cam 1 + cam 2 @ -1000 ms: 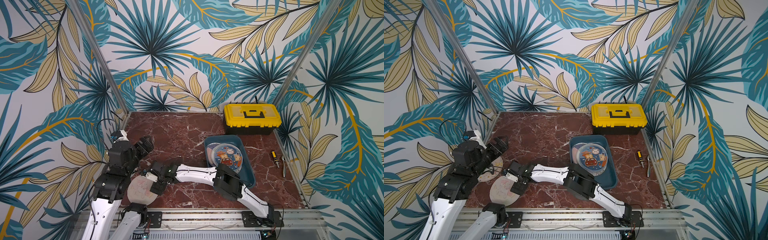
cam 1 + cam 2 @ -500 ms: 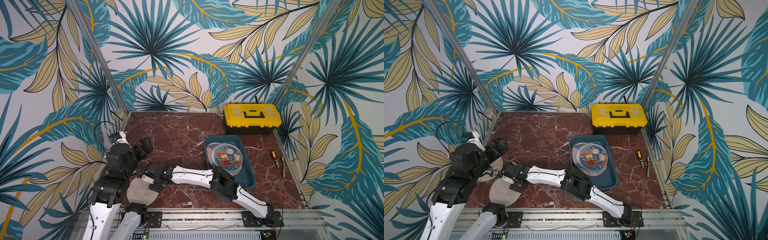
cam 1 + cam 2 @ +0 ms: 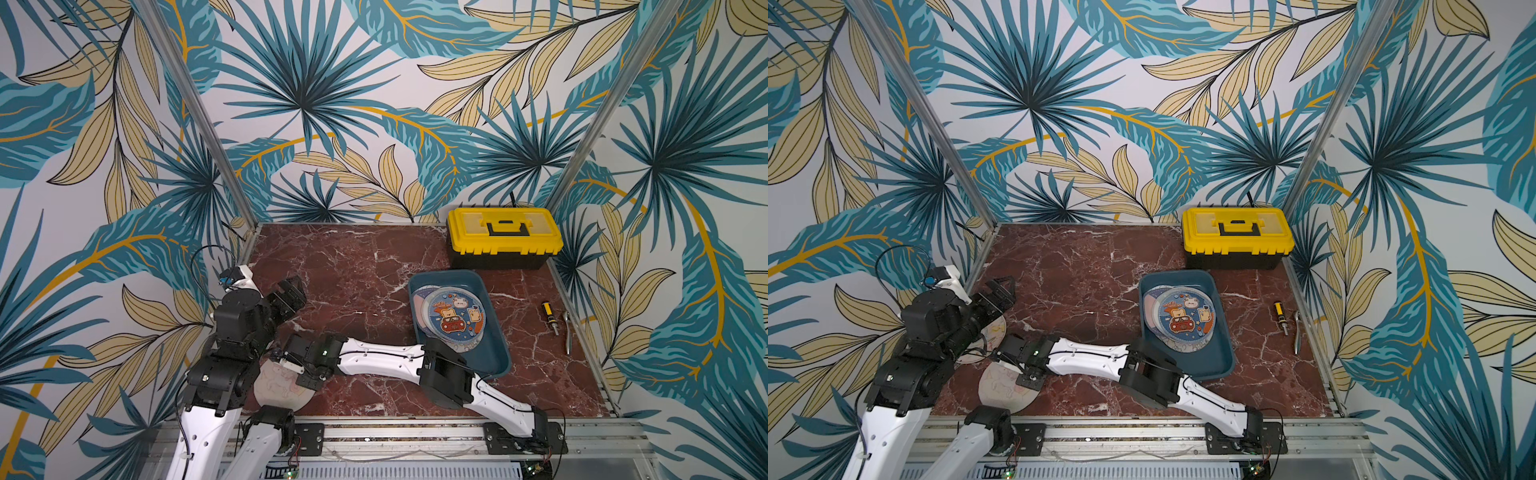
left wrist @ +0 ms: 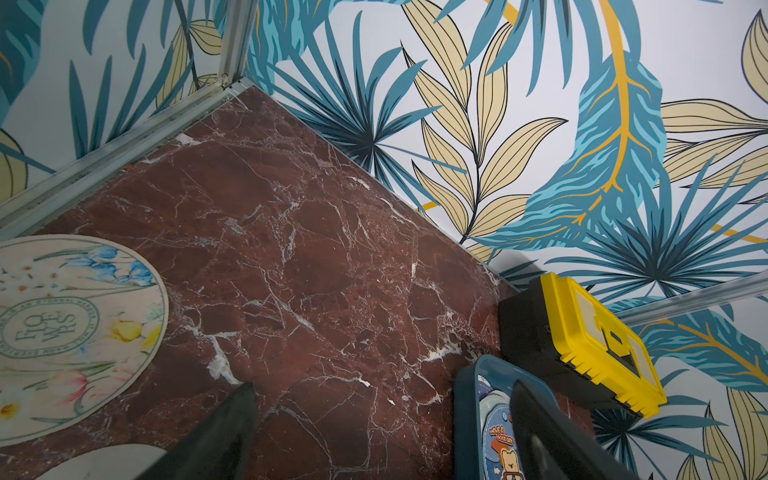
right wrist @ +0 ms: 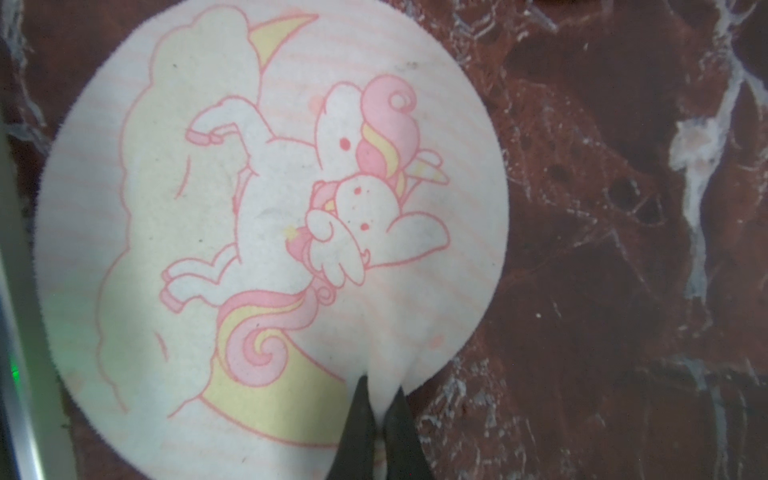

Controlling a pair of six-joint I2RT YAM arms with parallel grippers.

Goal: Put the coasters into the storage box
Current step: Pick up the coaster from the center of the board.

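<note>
In a top view the left arm (image 3: 934, 320) hides most of the flower coaster (image 3: 994, 332). The right arm (image 3: 1088, 357) lies across the upper edge of the unicorn coaster (image 3: 1000, 388), so the right jaws cannot be made out from above. The discs under the blue coaster (image 3: 455, 318) show only as slivers, and their number cannot be told. A thin metal tool (image 3: 567, 332) beside the screwdriver (image 3: 550, 318) is too small to identify. In the left wrist view a pale disc (image 4: 104, 461) is cut off at the lower left corner.

The surface (image 3: 353, 270) is red-brown marble with white veins, walled by palm-leaf wallpaper (image 3: 374, 124). A yellow-lidded toolbox (image 3: 505, 237) stands at the back right. The storage box (image 3: 494, 349) sits just in front of it, right of centre, with the blue coaster on top of the stack inside.

In the right wrist view the right jaws are pinched on the rim of the unicorn coaster at the lower middle of the frame, the fabric puckered between them. In the top views that coaster lies at the lower left, by the surface's front edge. The left jaws are spread wide with nothing between them, above bare marble, their fingers (image 4: 220, 436) at the frame's bottom edge.
</note>
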